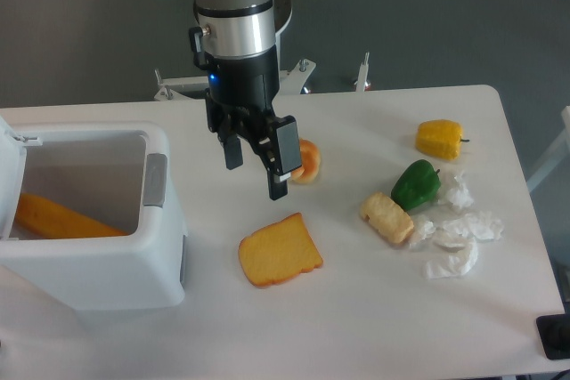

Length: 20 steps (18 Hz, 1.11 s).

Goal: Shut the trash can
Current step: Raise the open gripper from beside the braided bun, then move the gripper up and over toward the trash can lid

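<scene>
The trash can (98,264) is a large white boxy bin at the left of the table. It stands open, its lid (9,175) swung up at the far left edge, and an orange item (53,218) lies inside. A grey latch tab (156,180) sits on its right rim. My gripper (256,177) hangs to the right of the bin, above the table, open with nothing between its fingers.
A slice of toast (280,250) lies just below the gripper. A bread roll (307,160) sits right behind the fingers. Further right are a bread piece (386,217), a green pepper (415,184), a yellow pepper (440,139) and crumpled white tissues (457,242).
</scene>
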### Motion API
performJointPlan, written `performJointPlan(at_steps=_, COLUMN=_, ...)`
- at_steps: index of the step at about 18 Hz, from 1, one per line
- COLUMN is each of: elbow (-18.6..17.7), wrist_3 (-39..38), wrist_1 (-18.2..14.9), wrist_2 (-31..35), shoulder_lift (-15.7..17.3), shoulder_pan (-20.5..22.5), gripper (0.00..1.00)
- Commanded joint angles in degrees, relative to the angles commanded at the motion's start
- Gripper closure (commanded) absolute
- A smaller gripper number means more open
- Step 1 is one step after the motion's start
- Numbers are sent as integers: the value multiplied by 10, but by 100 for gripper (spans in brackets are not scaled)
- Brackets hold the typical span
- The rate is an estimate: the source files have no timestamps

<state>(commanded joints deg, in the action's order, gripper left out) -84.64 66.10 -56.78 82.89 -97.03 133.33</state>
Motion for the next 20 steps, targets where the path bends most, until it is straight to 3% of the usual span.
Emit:
performJointPlan(at_steps=13, elbow=46, wrist_3=-270, wrist_1=19, wrist_2=-90, shoulder_lift=-3, shoulder_pan=-4, gripper=0)
performJointPlan(at_steps=20, elbow=46, wrist_3=-424, wrist_1=19, wrist_2=-92, shoulder_lift=6, shoulder_pan=-39, gripper=0)
